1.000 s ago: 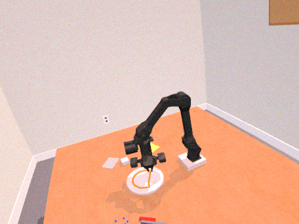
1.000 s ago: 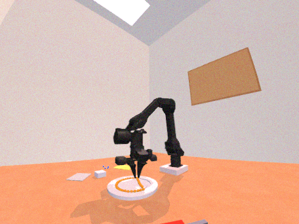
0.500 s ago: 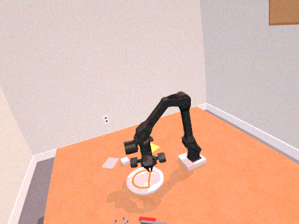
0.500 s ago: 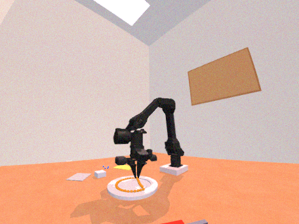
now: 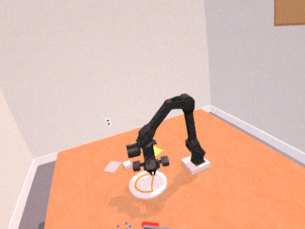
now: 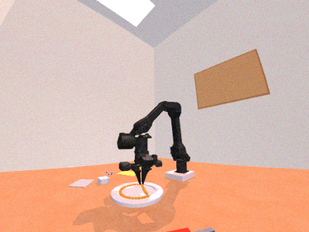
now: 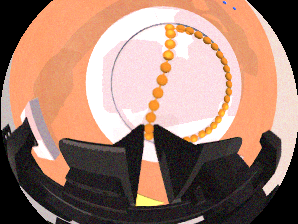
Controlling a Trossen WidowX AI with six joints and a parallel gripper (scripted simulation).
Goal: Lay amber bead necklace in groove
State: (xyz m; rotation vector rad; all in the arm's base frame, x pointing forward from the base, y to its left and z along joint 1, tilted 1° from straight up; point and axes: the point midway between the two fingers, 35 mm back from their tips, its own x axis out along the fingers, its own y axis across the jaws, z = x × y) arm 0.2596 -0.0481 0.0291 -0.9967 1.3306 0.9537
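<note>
The amber bead necklace (image 5: pixel 144 191) (image 6: pixel 135 198) (image 7: pixel 158 92) lies on the round white bead board (image 5: pixel 132 189) (image 6: pixel 115 195) (image 7: pixel 100 85). In the wrist view its beads curve along the right side of the thin circular line, and a straight run crosses the board from the far edge to my fingertips. The left part of the circle has no beads on it. My gripper (image 5: pixel 152 173) (image 6: pixel 141 184) (image 7: pixel 150 129) points down over the board's edge nearest the yellow sheet, shut on the necklace at the end of the straight run. The fingertips partly hide the beads there.
A small white box (image 5: pixel 127 164) (image 6: pixel 103 180) and a pale card (image 5: pixel 112 166) (image 6: pixel 81 183) lie beside the board. A yellow sheet (image 5: pixel 158 150) (image 6: pixel 127 173) lies behind the gripper. A red block (image 5: pixel 150 223) and small blue bits (image 5: pixel 126 223) are at the front in the top view.
</note>
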